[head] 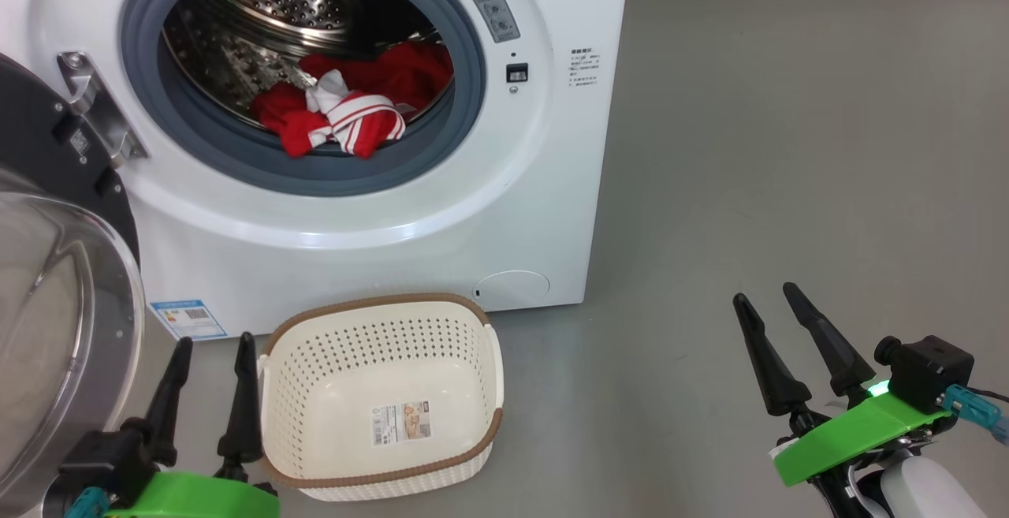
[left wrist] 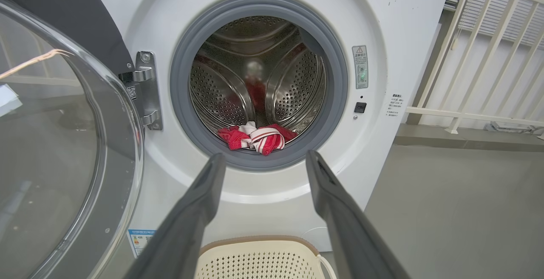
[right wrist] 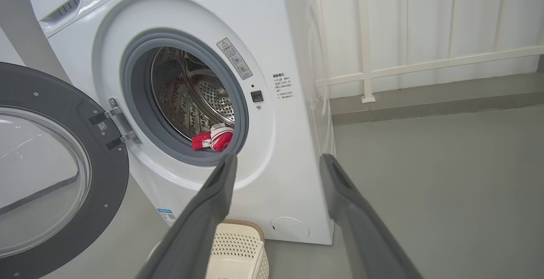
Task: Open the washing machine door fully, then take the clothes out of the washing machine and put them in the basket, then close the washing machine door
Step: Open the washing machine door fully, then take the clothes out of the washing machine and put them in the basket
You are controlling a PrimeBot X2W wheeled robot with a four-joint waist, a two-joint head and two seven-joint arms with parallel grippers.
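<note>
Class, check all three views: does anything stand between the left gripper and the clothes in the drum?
Nothing visible does: the left gripper, fingers open, faces the clothes. The washing machine door is swung aside to the left; the basket sits below the opening.

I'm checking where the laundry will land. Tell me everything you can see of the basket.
The basket is a small cream-white plastic tub, a rounded rectangle with perforated walls, a brown woven-look rim and side handles. A paper label sticks to its base; otherwise it is empty. It stands upright on the grey floor, just in front of the washing machine, below its opening.
</note>
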